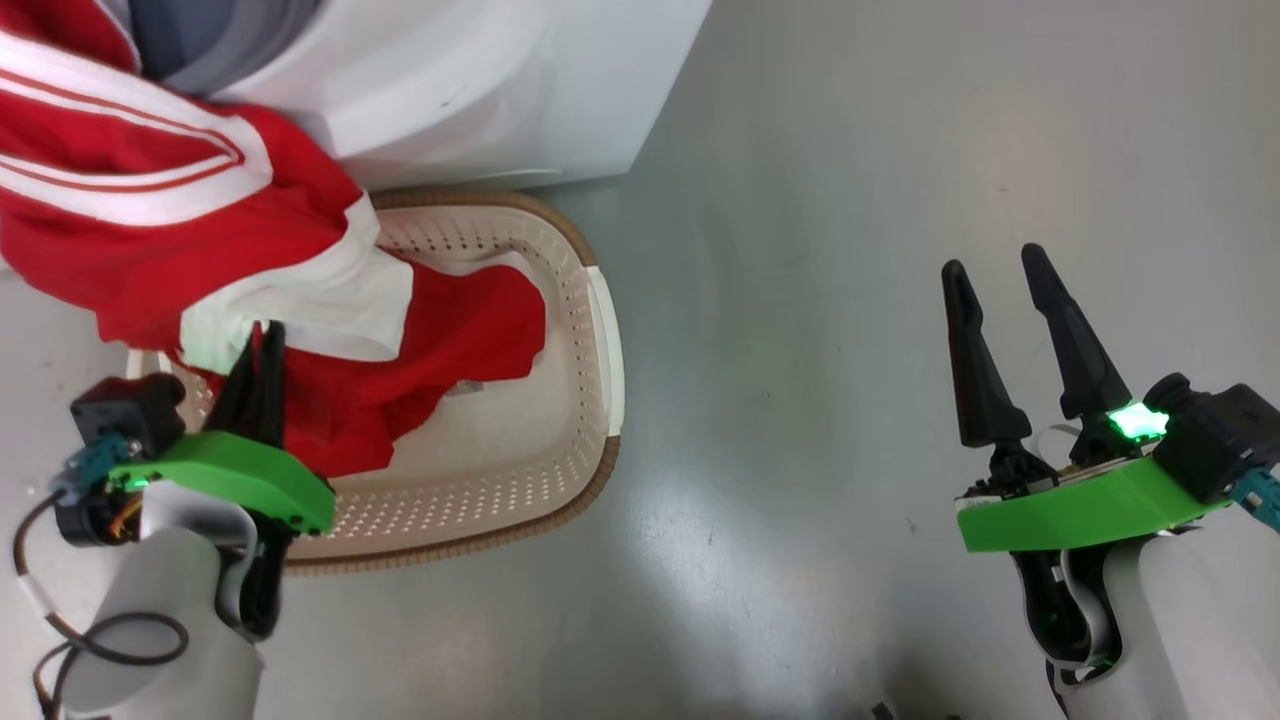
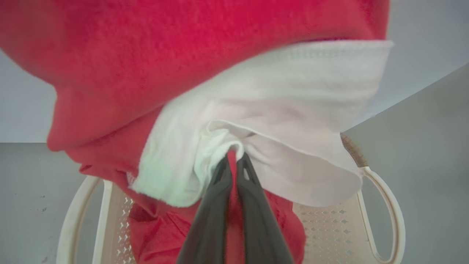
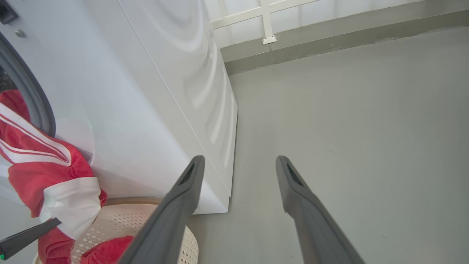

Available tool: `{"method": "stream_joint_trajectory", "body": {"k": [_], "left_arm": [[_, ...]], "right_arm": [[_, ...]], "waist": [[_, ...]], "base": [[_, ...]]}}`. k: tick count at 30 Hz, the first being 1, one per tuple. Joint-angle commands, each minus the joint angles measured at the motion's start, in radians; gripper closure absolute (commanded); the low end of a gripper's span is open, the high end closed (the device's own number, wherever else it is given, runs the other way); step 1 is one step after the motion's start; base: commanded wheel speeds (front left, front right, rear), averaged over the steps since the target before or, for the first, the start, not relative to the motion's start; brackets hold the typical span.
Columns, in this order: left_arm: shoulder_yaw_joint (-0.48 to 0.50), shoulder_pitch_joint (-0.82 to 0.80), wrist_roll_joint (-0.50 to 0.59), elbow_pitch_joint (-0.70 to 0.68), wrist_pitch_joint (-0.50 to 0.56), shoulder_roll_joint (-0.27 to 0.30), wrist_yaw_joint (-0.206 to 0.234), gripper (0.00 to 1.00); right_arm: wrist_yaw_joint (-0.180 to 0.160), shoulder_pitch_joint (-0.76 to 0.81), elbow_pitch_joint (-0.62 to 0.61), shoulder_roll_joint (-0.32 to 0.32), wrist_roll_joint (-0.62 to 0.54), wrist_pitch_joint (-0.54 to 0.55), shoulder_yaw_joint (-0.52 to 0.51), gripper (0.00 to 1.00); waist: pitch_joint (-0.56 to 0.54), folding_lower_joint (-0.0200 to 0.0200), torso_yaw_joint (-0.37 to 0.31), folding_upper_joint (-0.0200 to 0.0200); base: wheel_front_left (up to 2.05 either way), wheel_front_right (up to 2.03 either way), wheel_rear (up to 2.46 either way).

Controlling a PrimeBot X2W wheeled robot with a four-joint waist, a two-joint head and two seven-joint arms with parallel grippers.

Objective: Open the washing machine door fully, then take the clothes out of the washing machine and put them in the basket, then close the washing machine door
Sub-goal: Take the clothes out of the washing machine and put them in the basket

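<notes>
Pinching the clothes (image 2: pixel 183 55), the left gripper (image 2: pixel 234 158) hangs over the basket (image 2: pixel 381 190) below; cloth trails from the washing machine (image 1: pixel 500 90) ahead. Meanwhile the right gripper (image 1: pixel 995 262) is spread; closing the door remains.

left tool (image 2: pixel 234 158) pinches the clothes (image 2: pixel 183 62) above the basket (image 2: pixel 329 231).

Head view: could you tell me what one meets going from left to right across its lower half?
The left gripper, shut on the clothes → the basket, at its right rim → the floor → the right gripper, open. The clothes overlap gripper and basket, so they have no place of their own.
</notes>
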Motion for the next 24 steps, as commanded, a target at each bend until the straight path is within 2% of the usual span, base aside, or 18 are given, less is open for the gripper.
{"method": "stream_joint_trajectory", "body": {"k": [1,3,4,5,6,7,24], "left_arm": [[0.021,-0.004,-0.006,0.000,-0.005,0.041,-0.006,0.69],[0.019,-0.019,-0.007,0.011,-0.005,0.048,-0.006,0.56],[0.019,-0.025,-0.008,0.015,-0.005,0.051,-0.006,0.45],[0.020,-0.028,-0.007,0.016,-0.005,0.051,-0.006,0.23],[0.022,-0.030,-0.005,0.016,-0.005,0.050,-0.006,0.07],[0.023,-0.033,-0.004,0.015,-0.005,0.052,-0.006,0.00],[0.043,-0.008,-0.002,-0.035,-0.005,0.044,-0.006,0.00]], "right_arm": [[0.000,0.002,-0.025,-0.001,0.008,-0.006,0.024,0.00],[0.000,-0.001,-0.026,-0.001,0.009,-0.006,0.025,0.00],[0.000,-0.002,-0.027,-0.001,0.010,-0.006,0.026,0.00],[0.000,-0.003,-0.027,-0.001,0.010,-0.006,0.025,0.00],[0.000,-0.003,-0.026,-0.001,0.010,-0.006,0.024,0.00],[0.000,-0.002,-0.027,-0.001,0.010,-0.006,0.024,0.00],[0.000,0.005,-0.018,-0.001,0.003,-0.006,0.020,0.00]], "waist": [[0.018,0.0000,-0.007,-0.0001],[0.023,0.0000,-0.010,-0.0001],[0.024,0.0000,-0.011,-0.0001],[0.024,0.0000,-0.011,-0.0001],[0.023,0.0000,-0.011,-0.0001],[0.023,0.0000,-0.012,-0.0001],[-0.018,0.0000,0.004,-0.0001]], "base": [[0.00,0.00,0.00],[0.00,0.00,0.00],[0.00,0.00,0.00],[0.00,0.00,0.00],[0.00,0.00,0.00],[0.00,0.00,0.00],[0.00,0.00,0.00]]}}
